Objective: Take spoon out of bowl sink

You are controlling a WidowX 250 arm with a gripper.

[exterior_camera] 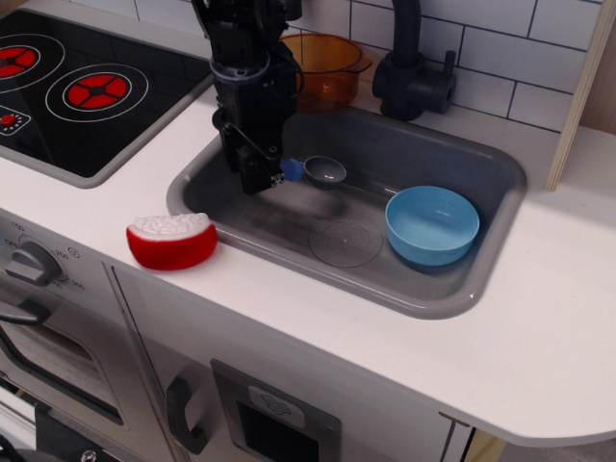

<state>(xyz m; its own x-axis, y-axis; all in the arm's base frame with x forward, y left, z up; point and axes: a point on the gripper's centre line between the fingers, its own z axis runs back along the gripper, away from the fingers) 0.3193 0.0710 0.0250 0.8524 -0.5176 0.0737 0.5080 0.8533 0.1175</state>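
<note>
A black robot gripper (262,173) hangs over the left half of a grey toy sink (472,279), its fingers pinching the blue handle of a small spoon (316,171). The spoon juts out to the right of the gripper, its round grey scoop facing up, held above the sink floor and well apart from the light-blue bowl (432,224). The bowl sits upright on the right side of the basin, just right of the circular drain mark (346,242) moulded in the floor. Behind the sink's far rim stands a translucent orange pot (330,67), with a dark faucet (412,72) to its right against the white tiled wall. On the white counter (539,327), near the sink's left front corner, rests a red and white toy piece (172,240). A black cooktop (87,91) with red burner rings fills the far left.
</note>
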